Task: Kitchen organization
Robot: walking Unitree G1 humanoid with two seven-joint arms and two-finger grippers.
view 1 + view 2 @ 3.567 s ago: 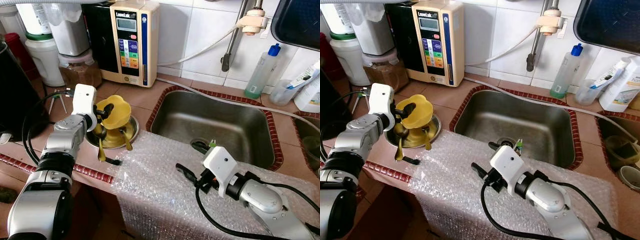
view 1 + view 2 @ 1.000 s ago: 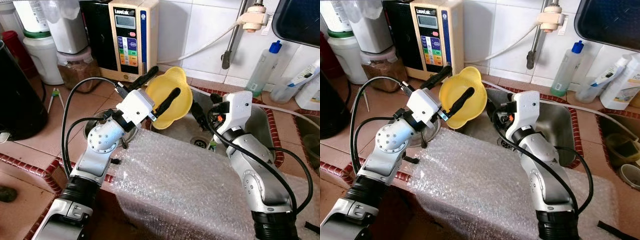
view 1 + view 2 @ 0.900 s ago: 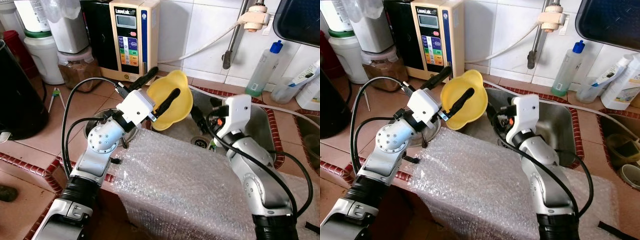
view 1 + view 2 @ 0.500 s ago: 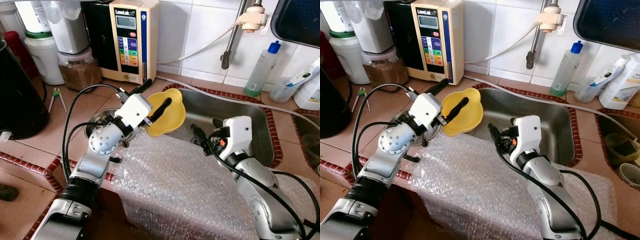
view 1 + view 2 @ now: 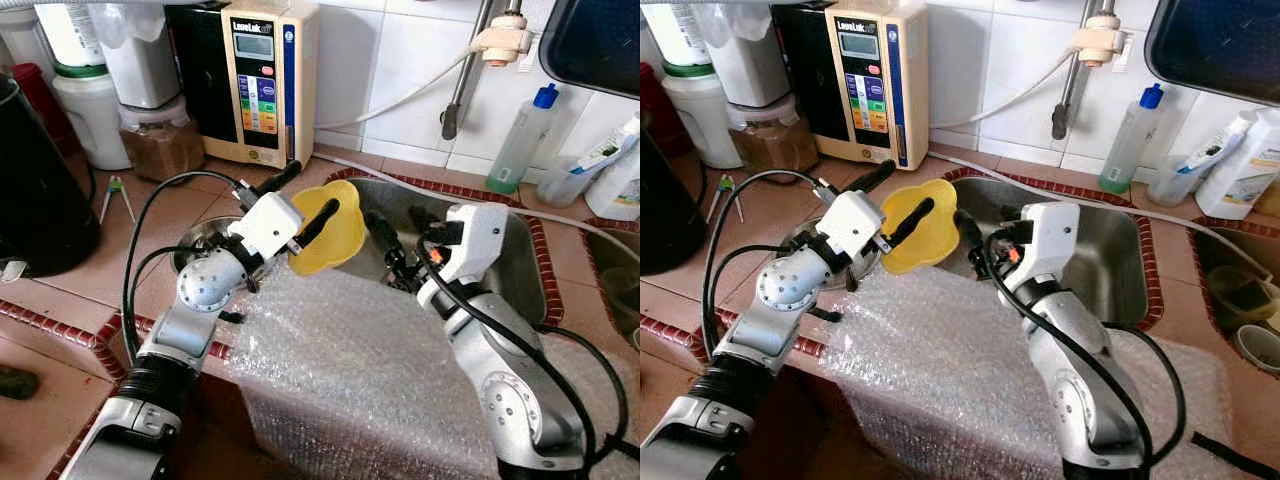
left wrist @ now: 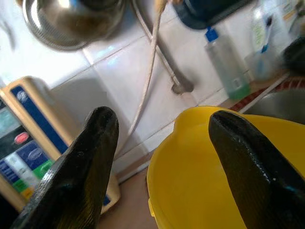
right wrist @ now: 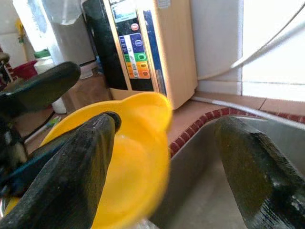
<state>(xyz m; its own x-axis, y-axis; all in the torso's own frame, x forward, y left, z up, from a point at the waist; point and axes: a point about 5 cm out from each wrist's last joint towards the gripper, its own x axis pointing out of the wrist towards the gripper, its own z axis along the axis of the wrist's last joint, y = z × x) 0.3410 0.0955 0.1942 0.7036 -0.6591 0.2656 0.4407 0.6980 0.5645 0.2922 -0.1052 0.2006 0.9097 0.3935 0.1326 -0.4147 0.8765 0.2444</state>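
Over the sink's (image 5: 520, 300) near-left corner, left eye view: yellow bowl (image 5: 330, 235), tilted, mouth turned toward 3 o'clock. Left gripper (image 5: 305, 205) open across the rim from 9 o'clock, one finger inside the bowl, the other behind it. Right gripper (image 5: 392, 248) just beside the bowl at its 3 o'clock, fingers spread, holding nothing, apart from the rim. Bubble wrap (image 5: 350, 380) lies below both.

Right eye view: same layout. Bowl (image 5: 922, 232) between the two grippers; left gripper (image 5: 898, 205) on it, right gripper (image 5: 975, 245) at its 3 o'clock edge, very near, contact not clear. Steel dish (image 5: 805, 240) sits on the counter at the bowl's 9 o'clock, partly behind the left arm. Judgement: the right arm is the free one nearest, and the open side of the bowl faces it.

Left wrist view: bowl (image 6: 209, 186) rim passes between the two black fingers (image 6: 81, 171), one inside the bowl, one outside.

Right wrist view: bowl (image 7: 128, 157) to the left, partly behind the left finger, its right side between the wide-spread fingers (image 7: 66, 176), rim not yet gripped; sink (image 7: 200, 191) beyond.
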